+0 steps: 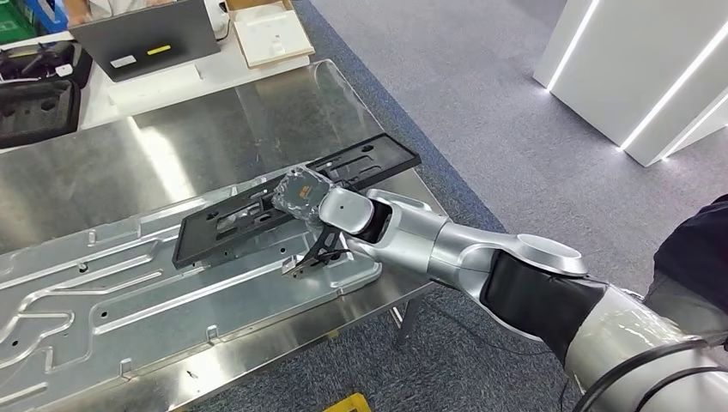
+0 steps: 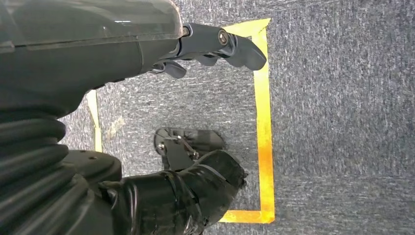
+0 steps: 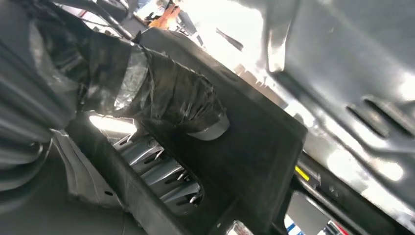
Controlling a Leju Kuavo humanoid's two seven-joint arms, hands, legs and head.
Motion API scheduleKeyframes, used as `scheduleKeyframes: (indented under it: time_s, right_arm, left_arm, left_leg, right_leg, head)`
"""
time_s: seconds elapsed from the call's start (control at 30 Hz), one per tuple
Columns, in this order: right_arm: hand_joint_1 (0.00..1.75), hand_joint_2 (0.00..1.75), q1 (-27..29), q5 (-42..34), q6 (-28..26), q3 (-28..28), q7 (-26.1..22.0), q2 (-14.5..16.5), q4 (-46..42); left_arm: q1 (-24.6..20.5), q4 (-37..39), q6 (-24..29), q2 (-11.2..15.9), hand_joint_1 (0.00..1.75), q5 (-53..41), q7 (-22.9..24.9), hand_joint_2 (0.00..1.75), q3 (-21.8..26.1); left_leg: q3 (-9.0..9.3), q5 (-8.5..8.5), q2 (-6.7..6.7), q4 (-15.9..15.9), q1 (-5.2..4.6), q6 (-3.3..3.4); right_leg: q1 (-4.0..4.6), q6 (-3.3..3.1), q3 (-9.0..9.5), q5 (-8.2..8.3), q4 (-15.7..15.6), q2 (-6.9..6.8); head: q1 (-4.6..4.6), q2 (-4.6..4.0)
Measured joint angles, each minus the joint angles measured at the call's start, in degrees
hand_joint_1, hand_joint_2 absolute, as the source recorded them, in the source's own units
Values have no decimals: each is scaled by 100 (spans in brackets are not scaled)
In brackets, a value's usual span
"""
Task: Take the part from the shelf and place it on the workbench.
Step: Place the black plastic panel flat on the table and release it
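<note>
The part is a long black plastic frame (image 1: 378, 159) held slantwise above a pressed metal panel (image 1: 86, 292) on the steel workbench (image 1: 103, 180). My right hand (image 1: 299, 196), wrapped in dark tape, reaches in from the right and grips the frame near its middle. In the right wrist view the taped thumb (image 3: 171, 93) presses on top of the black frame (image 3: 254, 147), and fingers show beneath it through an opening. My left hand (image 2: 122, 63) hangs over the grey carpet with its fingers apart and nothing in it.
A laptop (image 1: 142, 34), a flat box (image 1: 270, 34) and black trays (image 1: 34, 103) stand at the bench's far side. A small black bracket (image 1: 316, 253) sits under my right wrist. A person in dark clothes (image 1: 695, 257) stands at the right. Yellow floor tape (image 2: 262, 122) marks the carpet.
</note>
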Motion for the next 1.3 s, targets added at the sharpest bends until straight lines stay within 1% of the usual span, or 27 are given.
scheduleKeyframes:
  time_s: [0.07, 0.1, 0.13, 0.17, 0.23, 0.27, 0.3, 0.4, 0.43, 0.47, 0.5, 0.57, 0.6, 0.63, 0.67, 0.73, 0.77, 0.8, 0.9, 0.97, 1.0, 1.07, 1.1, 1.13, 1.17, 1.23, 1.3]
  right_arm:
    - [0, 0, -57, 134, -47, 34, -7, 61, 81]
    - [0, 0, -79, 200, -85, 56, 1, 87, 119]
    - [0, 0, -94, 256, -126, 74, 16, 105, 153]
    - [0, 0, -101, 301, -165, 82, 39, 121, 176]
    - [0, 0, -127, 368, -239, 84, 109, 142, 206]
    - [0, 0, -151, 388, -272, 84, 152, 148, 217]
    - [0, 0, -177, 397, -303, 84, 195, 151, 225]
    - [0, 0, -207, 372, -379, 84, 309, 154, 240]
    - [0, 0, -207, 345, -408, 84, 345, 152, 244]
    - [0, 0, -207, 305, -445, 80, 379, 148, 248]
    - [0, 0, -203, 249, -488, 73, 414, 144, 250]
    - [0, 0, -175, 116, -579, 42, 479, 137, 248]
    - [0, 0, -151, 48, -619, 13, 508, 136, 240]
    - [0, 0, -127, -12, -650, -24, 535, 134, 226]
    - [0, 0, -108, -74, -675, -73, 558, 129, 202]
    - [0, 0, -96, -173, -704, -191, 592, 116, 133]
    - [0, 0, -98, -214, -715, -254, 601, 110, 91]
    - [0, 0, -95, -241, -724, -309, 607, 107, 48]
    - [0, 0, -53, -314, -762, -431, 625, 91, -93]
    - [0, 0, -22, -373, -831, -514, 649, 73, -193]
    - [0, 0, -10, -409, -887, -554, 660, 69, -246]
    - [0, 0, 36, -502, -1056, -626, 673, 67, -364]
    - [0, 0, 74, -545, -1138, -657, 676, 66, -425]
    - [0, 0, 119, -578, -1208, -688, 679, 64, -491]
    - [0, 0, 158, -605, -1251, -718, 682, 62, -556]
    - [0, 0, 199, -633, -1296, -778, 687, 58, -679]
    - [0, 0, 207, -652, -1357, -833, 694, 49, -779]
  left_arm:
    - [-7, 0, -8, -3, 0, -31, -2, 175, -8]
    - [-8, -1, -11, -5, 0, -52, -5, 175, -16]
    - [-7, -1, -10, -7, 0, -78, -10, 131, -29]
    - [-6, 0, 1, -9, 0, -111, -15, 87, -44]
    - [-11, 1, 68, -10, 0, -175, -18, 0, -69]
    - [-17, 1, 123, -10, 0, -198, -16, 0, -80]
    - [-25, 0, 175, -12, 0, -213, -9, 0, -90]
    - [-28, 0, 284, -24, 0, -233, 43, 0, -104]
    - [-22, 0, 303, -27, 0, -236, 62, 0, -104]
    - [-20, -1, 312, -28, 0, -237, 77, 0, -104]
    - [-22, -1, 308, -30, 0, -238, 90, 0, -104]
    - [-28, -1, 271, -33, 0, -244, 109, 0, -105]
    - [-28, -1, 245, -33, 0, -247, 119, 0, -105]
    - [-26, 0, 223, -34, 0, -250, 126, 0, -106]
    - [-23, -1, 205, -35, 0, -252, 134, 0, -107]
    - [-17, -1, 193, -38, 0, -254, 141, 0, -107]
    - [-17, -1, 191, -39, 0, -254, 143, 0, -107]
    - [-18, -1, 186, -40, 0, -254, 142, 0, -107]
    - [-16, 0, 175, -38, 0, -254, 135, 0, -107]
    - [-9, 1, 177, -36, 0, -256, 131, 0, -107]
    - [-6, 1, 179, -34, 0, -257, 130, 0, -107]
    - [-5, -1, 183, -37, 0, -258, 135, 0, -107]
    - [-4, -1, 184, -38, 0, -258, 143, 0, -107]
    - [-2, -1, 182, -39, 0, -258, 155, 0, -107]
    - [0, 0, 180, -40, 0, -258, 167, 0, -107]
    - [0, 1, 173, -40, 0, -258, 182, 0, -107]
    - [-8, -1, 157, -40, 0, -260, 187, 0, -107]
  left_leg:
    - [-342, -264, 15, 688, 43, -63]
    - [-467, -285, 22, 902, 63, -85]
    - [-499, -200, 29, 915, 80, -100]
    - [-424, -17, 34, 710, 94, -109]
    - [-71, 380, 31, -45, 99, -107]
    - [81, 481, 26, -367, 86, -91]
    - [174, 513, 21, -557, 70, -69]
    - [230, 503, 25, -678, 54, 35]
    - [257, 520, 30, -718, 60, 75]
    - [284, 538, 36, -757, 64, 116]
    - [305, 548, 43, -783, 63, 147]
    - [311, 547, 51, -787, 36, 188]
    - [312, 544, 53, -784, 22, 199]
    - [314, 542, 53, -779, 9, 208]
    - [316, 539, 50, -771, -3, 214]
    - [313, 525, 44, -738, -20, 213]
    - [300, 512, 40, -710, -35, 204]
    - [288, 503, 40, -689, -45, 191]
    - [264, 490, 45, -672, -59, 142]
    - [192, 340, 44, -495, -56, 78]
    - [94, 186, 44, -257, -40, 38]
    - [-210, -176, 46, 486, 13, -37]
    - [-344, -270, 46, 785, 37, -63]
    - [-404, -266, 47, 913, 55, -82]
    - [-352, -147, 47, 796, 68, -93]
    - [3, 232, 45, 46, 78, -84]
    - [316, 432, 34, -564, 58, -39]
  right_leg:
    - [-11, -8, 15, -1, -8, -1]
    - [-15, -9, 25, -6, -7, -1]
    - [-19, -7, 40, -14, -7, 0]
    - [-25, -1, 62, -24, -7, 3]
    - [-33, 32, 103, -50, -10, 13]
    - [-31, 58, 110, -57, -13, 20]
    - [-27, 90, 111, -53, -25, 26]
    - [-18, 196, 126, -37, -84, 36]
    - [-16, 221, 112, -90, -31, 31]
    - [-7, 233, 34, -213, 160, 25]
    - [4, 232, -111, -387, 484, 17]
    - [40, 212, -475, -726, 1267, 9]
    - [53, 200, -592, -783, 1505, 8]
    - [62, 182, -615, -741, 1547, 8]
    - [74, 155, -528, -604, 1364, 8]
    - [109, 73, -153, -255, 602, 4]
    - [125, 41, 24, -135, 248, -3]
    - [139, 19, 132, -82, 31, -6]
    - [131, -23, 189, -50, -85, -6]
    - [89, -70, 204, -18, -125, -8]
    - [73, -86, 210, -5, -138, -8]
    - [69, -98, 208, -2, -138, -1]
    - [67, -98, 208, -5, -135, 1]
    - [65, -95, 208, -9, -129, 3]
    - [60, -89, 209, -15, -122, 8]
    - [46, -70, 213, -27, -101, 19]
    - [47, -27, 197, -16, -96, 28]
  head:
    - [-1, 0]
    - [-1, 0]
    - [-1, 0]
    - [-1, 0]
    - [-2, 0]
    - [-2, 0]
    - [-3, 0]
    - [-3, 0]
    - [-2, 0]
    - [0, 0]
    - [2, 0]
    - [1, 0]
    - [1, 0]
    - [1, 0]
    - [2, 0]
    - [1, 0]
    - [-1, 0]
    - [-2, 0]
    - [-2, 0]
    - [-8, 0]
    - [-12, 0]
    - [-15, 0]
    - [-16, 0]
    - [-15, 0]
    - [-15, 0]
    - [-15, 0]
    - [-14, 0]
